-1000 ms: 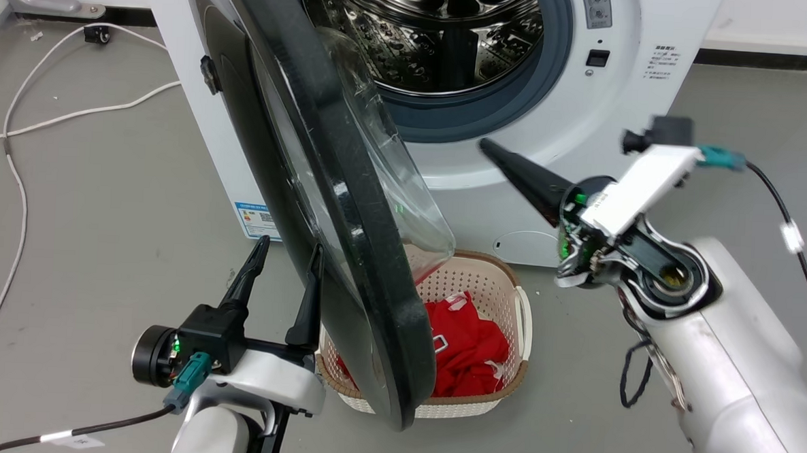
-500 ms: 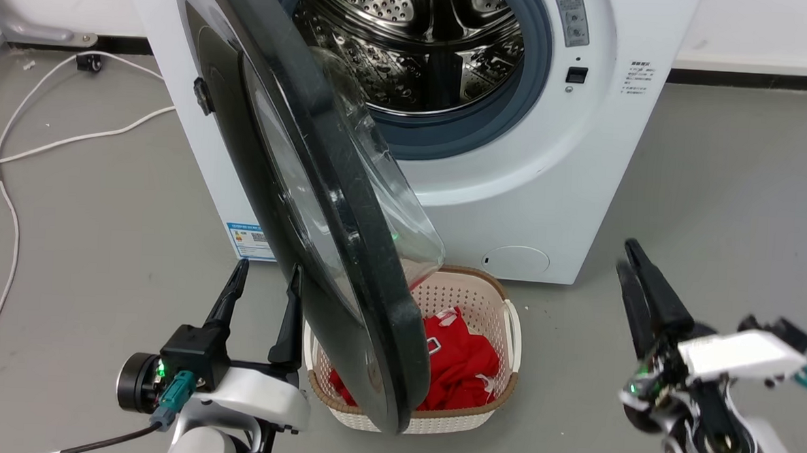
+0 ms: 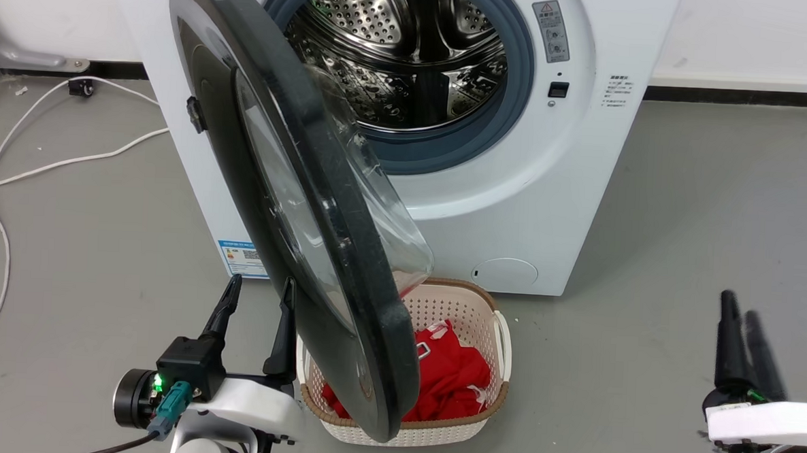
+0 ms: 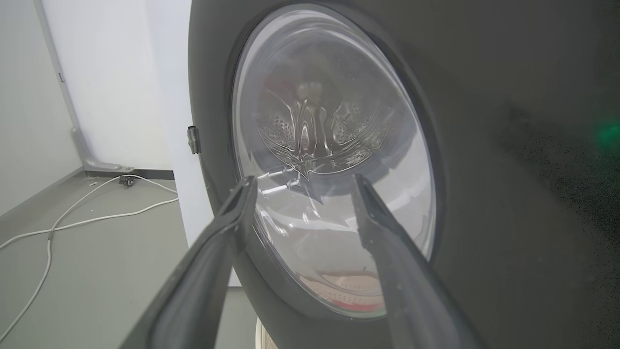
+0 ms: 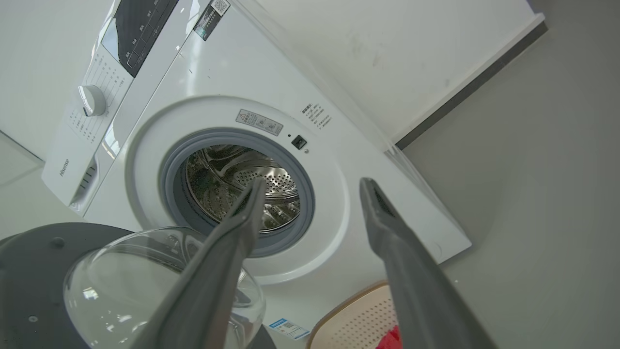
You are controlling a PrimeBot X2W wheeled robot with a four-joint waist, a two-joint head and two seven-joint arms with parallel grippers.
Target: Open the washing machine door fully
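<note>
Grey floor point(image 3: 649, 217): carries the white washing machine point(image 3: 570, 159) against a pale wall, with a laundry basket point(image 3: 455, 300) of red clothes at its foot.
Door: the washing machine door point(image 3: 338, 237) stands roughly half open, hinged on the machine's left, with its free edge over the basket and its glass bowl facing right.
Left tool point(image 3: 261, 285): fingers spread and empty, just beside the door's outer face near the lower rim. I cannot tell if it touches.
Right tool point(image 3: 738, 306): fingers apart, holding nothing, well apart from the door on the bowl side.
Deciding relation: the door must likely swing further left about its upright hinge. The left tool is nearer but stands in that path.
</note>
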